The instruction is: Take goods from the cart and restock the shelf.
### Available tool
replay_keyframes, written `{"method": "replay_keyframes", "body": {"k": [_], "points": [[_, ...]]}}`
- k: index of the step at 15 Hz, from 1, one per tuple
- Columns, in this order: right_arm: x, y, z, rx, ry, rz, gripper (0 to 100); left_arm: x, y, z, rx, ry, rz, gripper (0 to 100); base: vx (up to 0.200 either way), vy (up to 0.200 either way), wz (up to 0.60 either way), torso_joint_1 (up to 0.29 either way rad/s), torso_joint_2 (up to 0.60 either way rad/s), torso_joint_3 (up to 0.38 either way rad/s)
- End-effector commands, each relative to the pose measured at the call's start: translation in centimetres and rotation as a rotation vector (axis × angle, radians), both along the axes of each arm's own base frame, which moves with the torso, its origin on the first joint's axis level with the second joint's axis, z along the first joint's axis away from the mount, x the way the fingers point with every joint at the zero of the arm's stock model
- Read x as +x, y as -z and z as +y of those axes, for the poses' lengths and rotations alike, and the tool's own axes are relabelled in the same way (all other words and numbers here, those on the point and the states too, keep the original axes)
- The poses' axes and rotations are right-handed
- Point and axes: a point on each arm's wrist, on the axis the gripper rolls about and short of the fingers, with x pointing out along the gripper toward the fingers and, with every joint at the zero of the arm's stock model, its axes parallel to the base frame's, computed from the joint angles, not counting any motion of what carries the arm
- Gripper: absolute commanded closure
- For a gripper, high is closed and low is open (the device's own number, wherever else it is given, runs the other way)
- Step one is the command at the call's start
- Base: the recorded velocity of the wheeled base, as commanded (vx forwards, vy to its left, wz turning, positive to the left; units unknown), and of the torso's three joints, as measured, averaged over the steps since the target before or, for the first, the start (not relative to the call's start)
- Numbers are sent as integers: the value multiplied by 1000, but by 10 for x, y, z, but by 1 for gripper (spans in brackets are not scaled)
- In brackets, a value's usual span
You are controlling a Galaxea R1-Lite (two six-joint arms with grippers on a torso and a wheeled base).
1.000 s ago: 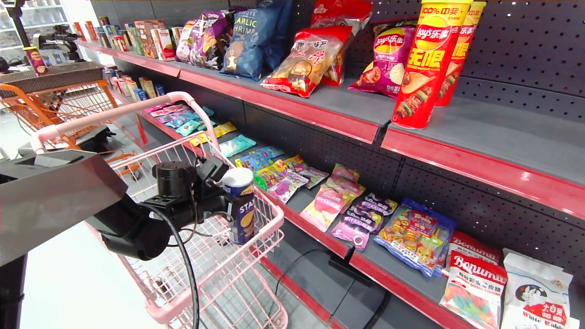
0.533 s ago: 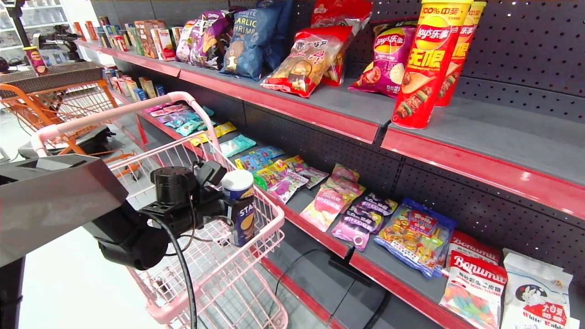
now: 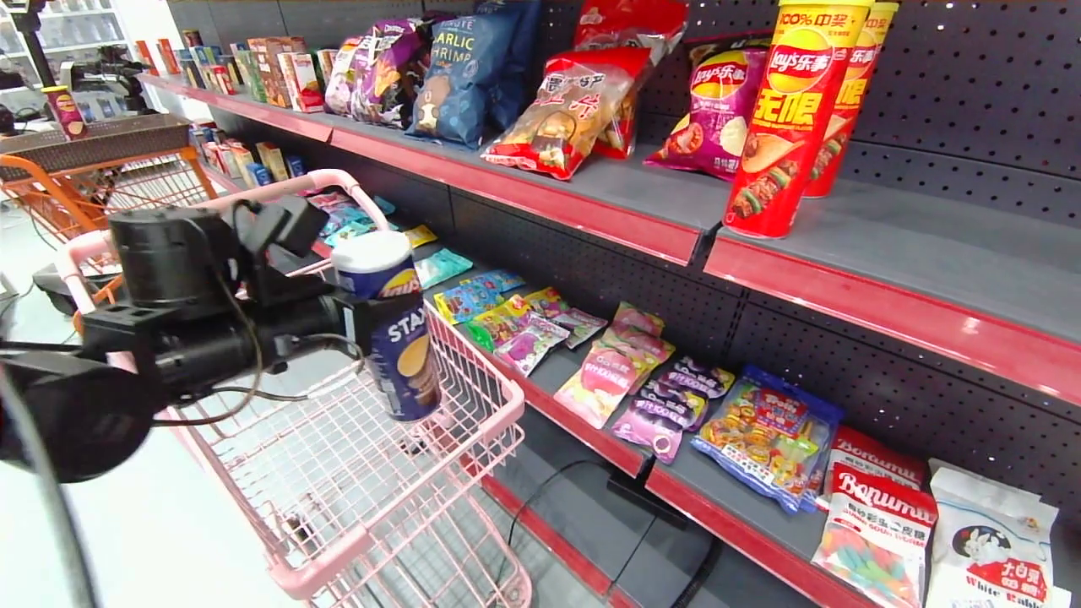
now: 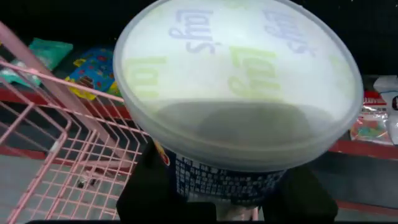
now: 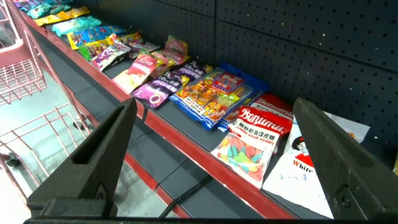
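Note:
My left gripper is shut on a dark blue chip can with a white lid, holding it upright above the pink cart, near the cart's rim on the shelf side. In the left wrist view the can's lid sits close to the camera, with the cart's pink wire below it. My right gripper is open, its two dark fingers spread wide in front of the lower shelf of candy bags. The upper shelf carries two tall red chip cans and chip bags.
Candy bags lie in rows along the lower shelf. Chip bags lean on the upper shelf, with bare grey shelf to the right of the red cans. An orange cart stands at the back left. A black cable lies under the shelf.
My left arm has lifted the blue can up out of the cart and brought it closer to the camera. The shelf goods and the cart have not moved.

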Motion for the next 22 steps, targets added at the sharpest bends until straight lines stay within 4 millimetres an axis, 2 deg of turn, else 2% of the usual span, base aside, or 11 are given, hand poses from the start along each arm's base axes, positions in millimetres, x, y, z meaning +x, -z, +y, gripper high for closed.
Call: {"method": "replay_keyframes", "body": {"k": [1, 2, 4, 7, 8, 11, 13, 16, 22], "points": [[0, 0, 0, 0, -1, -1, 0, -105, -84, 34, -26, -68, -148, 100, 0, 0, 0, 0, 0, 0], [0, 0, 0, 1, -1, 1, 0, -140, -94, 42, -22, -83, -152, 100, 0, 0, 0, 0, 0, 0], [0, 0, 0, 1, -1, 1, 0, -207, -96, 52, -12, -84, -127, 100, 0, 0, 0, 0, 0, 0], [0, 0, 0, 3, -1, 1, 0, -291, -72, 65, 79, -116, -119, 100, 0, 0, 0, 4, -17, -11], [0, 0, 0, 4, -1, 1, 0, -308, -66, 68, 81, -124, -138, 100, 0, 0, 0, 66, -271, -183], [0, 0, 0, 6, -1, 1, 0, -325, -58, 72, 77, -194, -186, 100, 0, 0, 0, 129, -425, -289], [0, 0, 0, 6, -1, 1, 0, -328, -42, 73, 86, -230, -189, 100, 0, 0, 0, 166, -501, -330], [0, 0, 0, 6, -1, -1, 0, -321, -35, 76, 88, -415, -255, 100, 0, 0, 0, 198, -538, -346], [0, 0, 0, 6, -1, 1, 0, -314, -27, 77, 73, -474, -262, 100, 0, 0, 0, 236, -588, -360]]}}
